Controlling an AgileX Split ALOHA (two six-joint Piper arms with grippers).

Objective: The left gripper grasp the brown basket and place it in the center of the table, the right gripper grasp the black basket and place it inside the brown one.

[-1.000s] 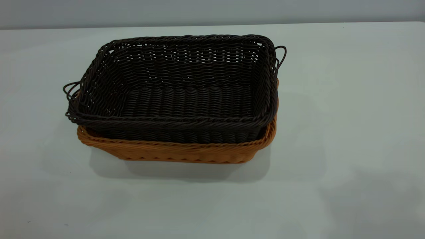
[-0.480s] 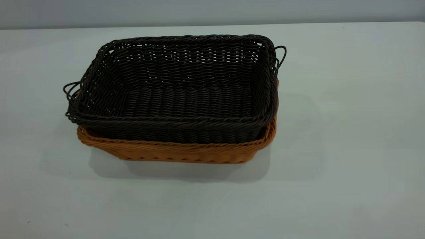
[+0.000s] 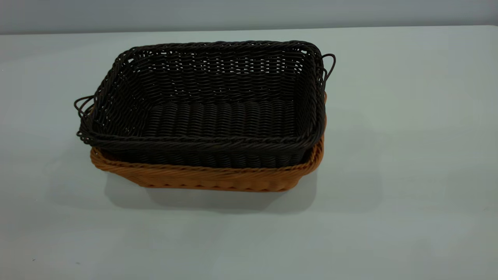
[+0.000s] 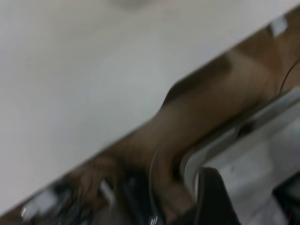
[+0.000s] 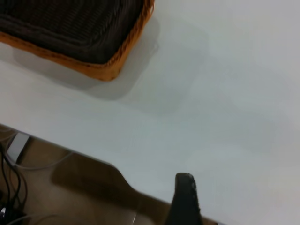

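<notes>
The black basket (image 3: 210,105) sits nested inside the brown basket (image 3: 210,179), a little left of the middle of the white table (image 3: 408,136). Its dark rim stands above the orange-tan rim all round. Neither arm shows in the exterior view. The right wrist view shows a corner of the black basket (image 5: 70,23) in the brown basket (image 5: 105,70), with my right gripper (image 5: 185,199) well away from it, over the table's edge. My left gripper (image 4: 211,199) is a dark blurred shape beyond the table's edge (image 4: 140,126), and no basket appears in its view.
Bare white tabletop surrounds the baskets on every side. Beyond the table's edge, the wrist views show a brown floor (image 5: 70,187) with cables (image 5: 11,183) and a pale frame (image 4: 253,159).
The nested baskets have not moved. Only faint shadows on the tabletop at the right have shifted.
</notes>
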